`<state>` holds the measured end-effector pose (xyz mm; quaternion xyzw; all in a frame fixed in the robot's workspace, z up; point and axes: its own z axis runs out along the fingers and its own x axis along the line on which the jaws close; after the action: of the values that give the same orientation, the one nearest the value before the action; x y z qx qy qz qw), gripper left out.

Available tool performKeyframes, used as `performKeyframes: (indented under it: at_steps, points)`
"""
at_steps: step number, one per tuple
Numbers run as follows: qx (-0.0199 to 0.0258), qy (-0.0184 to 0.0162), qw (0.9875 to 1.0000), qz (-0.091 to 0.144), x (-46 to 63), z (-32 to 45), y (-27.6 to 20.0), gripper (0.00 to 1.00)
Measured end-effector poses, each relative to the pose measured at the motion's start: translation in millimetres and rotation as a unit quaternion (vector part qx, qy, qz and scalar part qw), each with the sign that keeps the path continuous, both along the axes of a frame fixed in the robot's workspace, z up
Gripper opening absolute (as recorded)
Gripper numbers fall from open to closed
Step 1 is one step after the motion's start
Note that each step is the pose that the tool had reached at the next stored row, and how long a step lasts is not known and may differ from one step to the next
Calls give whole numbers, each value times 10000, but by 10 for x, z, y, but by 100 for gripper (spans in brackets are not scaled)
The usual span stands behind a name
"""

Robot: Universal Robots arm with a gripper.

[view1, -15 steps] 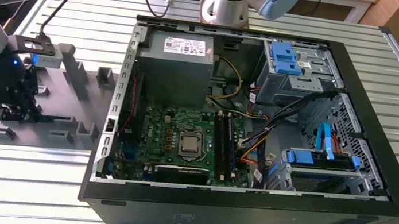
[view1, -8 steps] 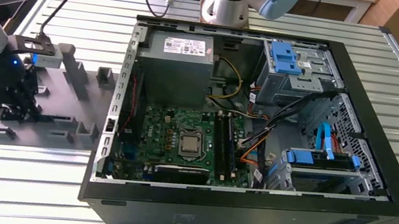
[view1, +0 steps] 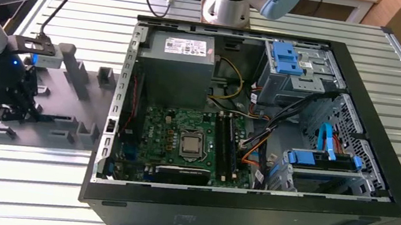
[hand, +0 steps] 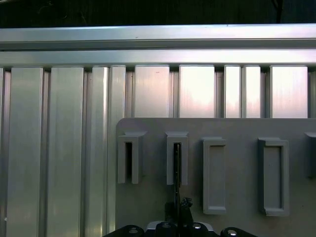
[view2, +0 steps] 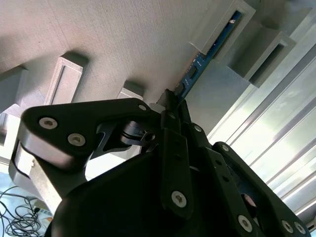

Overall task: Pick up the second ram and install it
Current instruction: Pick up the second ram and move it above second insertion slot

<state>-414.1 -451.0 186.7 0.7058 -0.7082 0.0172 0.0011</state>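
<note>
The second ram point(view2: 207, 54) is a thin blue board standing on edge in a slot of the grey holder plate point(view1: 66, 130), left of the computer case in the exterior view. It appears edge-on point(hand: 176, 163) in the first wrist view, still seated in its slot. My gripper point(view1: 10, 112) reaches down onto the plate, and its black fingers point(view2: 173, 106) meet around the near end of the stick. In the first wrist view the gripper point(hand: 180, 210) sits right at the stick's near end. The green motherboard point(view1: 171, 129) with its long black slots point(view1: 222, 144) lies inside the open case.
The open black case point(view1: 250, 209) fills the middle of the slatted aluminium table point(view1: 21, 182). Inside are a grey power supply point(view1: 178, 63), blue drive brackets point(view1: 286, 57), and loose cables point(view1: 259, 138). The second arm's base point(view1: 226, 8) stands behind the case. The holder plate has several other raised slots point(hand: 271, 175).
</note>
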Motion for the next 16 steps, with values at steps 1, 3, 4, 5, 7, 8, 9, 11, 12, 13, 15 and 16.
performKeyframes:
  at_steps: [1,3,4,5,7,8,9,11,12,13,15,16]
  points:
    - [0,0,10000,0,0,0,0,15]
    - [0,0,10000,0,0,0,0,15]
    - [0,0,10000,0,0,0,0,15]
    - [0,0,10000,0,0,0,0,15]
    - [-1,1,10000,0,0,8,0,15]
    - [0,0,10000,0,0,12,0,15]
    - [-1,1,10000,0,0,19,0,15]
    - [-1,0,10000,0,0,35,0,15]
    - [0,0,10000,0,0,43,0,15]
    - [0,0,10000,0,0,55,0,15]
    - [0,0,10000,0,0,79,0,15]
    - [0,0,10000,0,0,91,0,15]
